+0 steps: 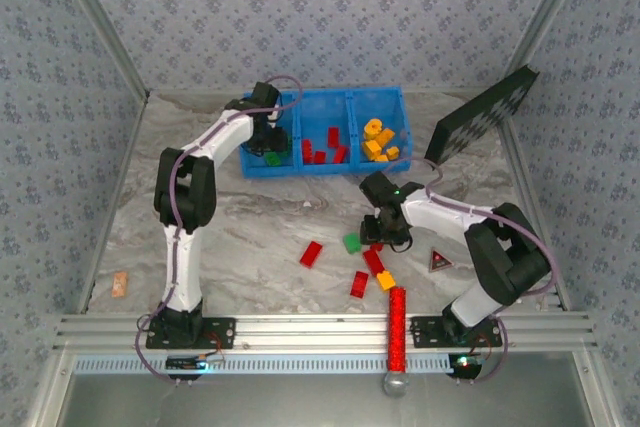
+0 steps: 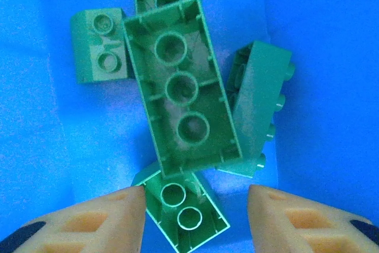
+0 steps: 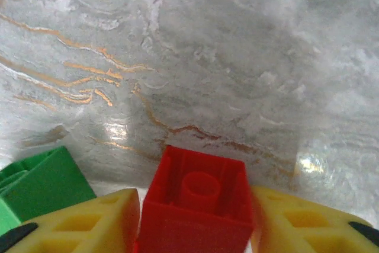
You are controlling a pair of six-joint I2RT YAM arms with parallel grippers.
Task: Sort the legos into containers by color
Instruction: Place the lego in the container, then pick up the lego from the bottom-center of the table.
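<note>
The blue three-compartment bin (image 1: 325, 97) stands at the back, with green legos (image 1: 272, 158) in its left part, red ones (image 1: 325, 145) in the middle and yellow-orange ones (image 1: 378, 139) on the right. My left gripper (image 1: 268, 139) reaches into the left compartment. It is open (image 2: 195, 220) above a pile of green bricks (image 2: 180, 87), straddling a small upturned green brick (image 2: 183, 211). My right gripper (image 1: 385, 237) is low on the table, closing on an upturned red brick (image 3: 198, 202). A green brick (image 3: 35, 188) lies just to its left.
Loose on the marble table are red bricks (image 1: 311, 253) (image 1: 359, 284) (image 1: 373, 260), a green brick (image 1: 351, 243) and a yellow-orange one (image 1: 386, 280). A red glittery cylinder (image 1: 398, 327) lies at the front, a dark triangle (image 1: 439, 262) at the right, and a black dotted panel (image 1: 483, 112) leans back right.
</note>
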